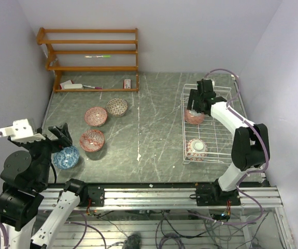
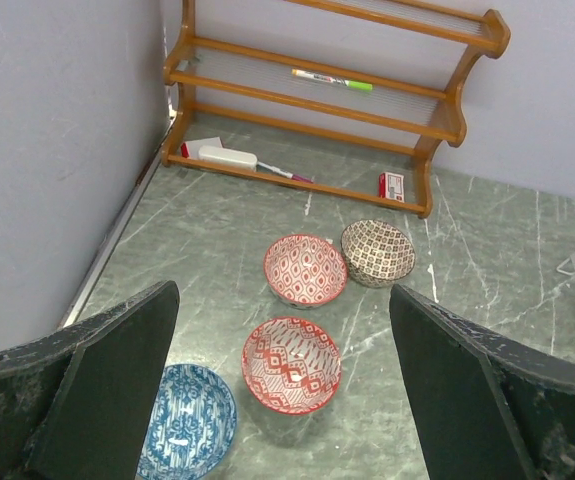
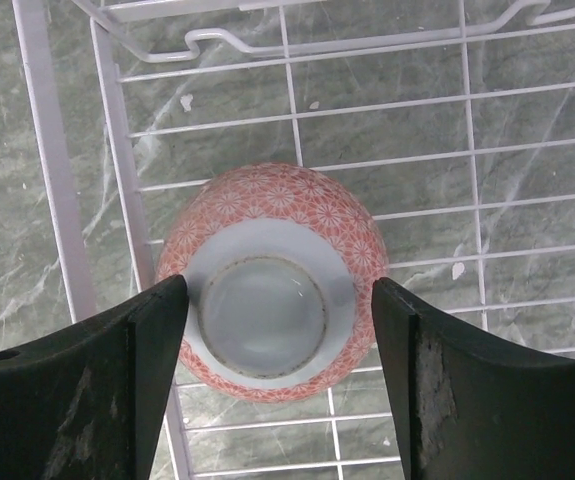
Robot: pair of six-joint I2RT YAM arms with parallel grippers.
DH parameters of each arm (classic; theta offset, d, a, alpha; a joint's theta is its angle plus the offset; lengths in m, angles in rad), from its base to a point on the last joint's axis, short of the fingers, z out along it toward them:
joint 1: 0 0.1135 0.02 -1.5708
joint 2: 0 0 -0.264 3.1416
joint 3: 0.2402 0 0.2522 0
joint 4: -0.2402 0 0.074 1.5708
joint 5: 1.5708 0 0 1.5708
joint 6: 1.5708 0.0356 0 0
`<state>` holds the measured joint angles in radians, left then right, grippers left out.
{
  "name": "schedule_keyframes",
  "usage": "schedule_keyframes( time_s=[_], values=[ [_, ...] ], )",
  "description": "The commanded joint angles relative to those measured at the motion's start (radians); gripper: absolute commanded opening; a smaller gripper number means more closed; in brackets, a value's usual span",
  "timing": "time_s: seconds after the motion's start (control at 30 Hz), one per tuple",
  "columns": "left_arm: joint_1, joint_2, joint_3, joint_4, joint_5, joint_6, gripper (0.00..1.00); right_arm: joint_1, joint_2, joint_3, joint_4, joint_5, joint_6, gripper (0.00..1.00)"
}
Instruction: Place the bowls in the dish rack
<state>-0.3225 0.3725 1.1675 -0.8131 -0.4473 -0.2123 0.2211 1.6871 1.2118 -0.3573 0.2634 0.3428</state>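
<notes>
Grey-green veined stone table with dish rack, lilac walls

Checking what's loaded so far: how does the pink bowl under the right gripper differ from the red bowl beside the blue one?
The pink bowl lies upside down; the red bowl sits upright, pattern showing. The pink bowl is in the dish rack; the red bowl is on the table. The right gripper straddles the pink bowl; the red bowl stands free. Both are round, red-toned.
</notes>
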Motion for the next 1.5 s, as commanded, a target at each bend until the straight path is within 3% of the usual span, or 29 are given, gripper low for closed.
schedule_keyframes(
  time_s=[0.0, 0.07, 0.17, 0.27, 0.43, 0.73, 0.87, 1.1, 1.47],
  values=[
    [-0.008, -0.003, -0.004, 0.037, 0.013, 0.016, 0.98, 0.0, 0.03, 0.032, -0.02, 0.029, -0.008, 0.7],
    [-0.01, -0.008, -0.001, 0.033, 0.008, 0.017, 0.98, 0.001, 0.037, 0.036, -0.023, 0.033, -0.007, 0.61],
    [-0.013, -0.014, 0.003, 0.027, -0.002, 0.017, 0.98, 0.001, 0.049, 0.047, -0.031, 0.029, -0.002, 0.56],
    [-0.017, -0.019, 0.003, 0.024, -0.004, 0.017, 0.98, 0.0, 0.051, 0.048, -0.044, 0.034, 0.02, 0.31],
    [-0.018, -0.021, -0.001, 0.024, 0.009, 0.013, 0.98, -0.005, 0.008, 0.048, -0.101, 0.104, 0.049, 0.17],
    [-0.028, -0.031, -0.01, 0.034, 0.022, 0.013, 0.97, -0.036, -0.167, -0.013, -0.181, 0.185, 0.073, 0.17],
    [-0.038, -0.034, -0.02, 0.039, 0.019, 0.013, 0.98, -0.035, -0.223, -0.037, -0.072, 0.024, 0.034, 0.22],
    [-0.041, -0.033, -0.01, 0.025, -0.001, 0.014, 0.98, 0.004, -0.066, 0.064, -0.095, -0.09, 0.004, 0.27],
    [-0.041, -0.036, -0.012, 0.011, -0.01, 0.005, 0.98, 0.077, 0.064, 0.122, -0.157, -0.02, -0.051, 0.28]
  ],
)
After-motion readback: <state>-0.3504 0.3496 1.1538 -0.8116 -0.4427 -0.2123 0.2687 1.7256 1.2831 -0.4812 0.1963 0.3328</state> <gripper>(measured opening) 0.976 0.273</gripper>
